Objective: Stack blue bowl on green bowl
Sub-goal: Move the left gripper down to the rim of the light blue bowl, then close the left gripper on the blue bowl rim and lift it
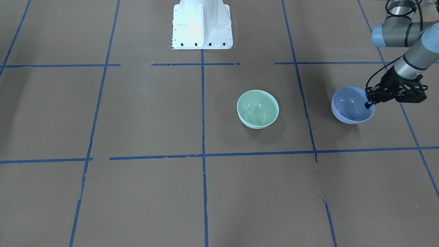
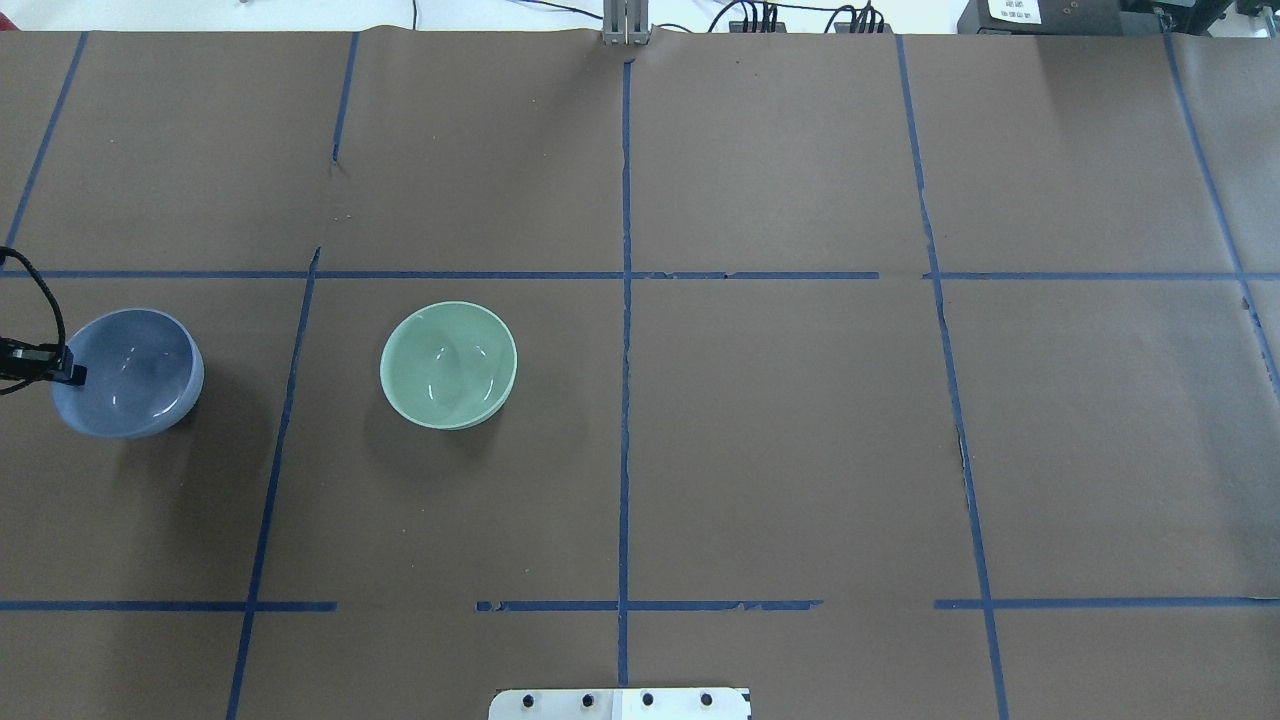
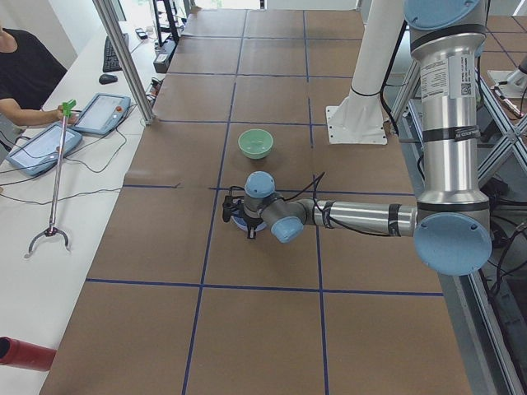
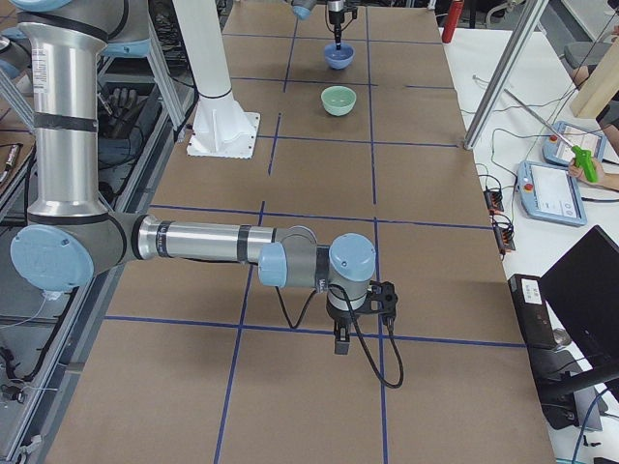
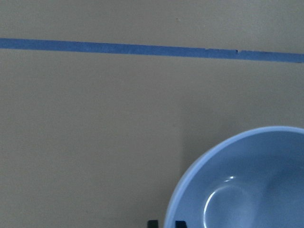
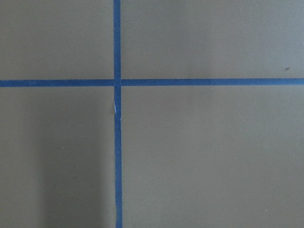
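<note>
The blue bowl point(image 1: 349, 104) sits at the robot's far left on the brown table; it also shows in the overhead view point(image 2: 130, 372) and the left wrist view point(image 5: 247, 185). My left gripper point(image 1: 367, 104) straddles its outer rim, one finger inside and one outside, shut on the rim. The green bowl point(image 1: 258, 109) stands upright and empty about a bowl's width and a half toward the table's middle point(image 2: 448, 365). My right gripper point(image 4: 356, 324) hangs over bare table far from both bowls; I cannot tell whether it is open or shut.
The white robot base point(image 1: 202, 24) stands at the table's near edge. Blue tape lines point(image 2: 625, 300) divide the brown surface into squares. A side table with tablets point(image 3: 41, 144) and an operator runs along the far edge.
</note>
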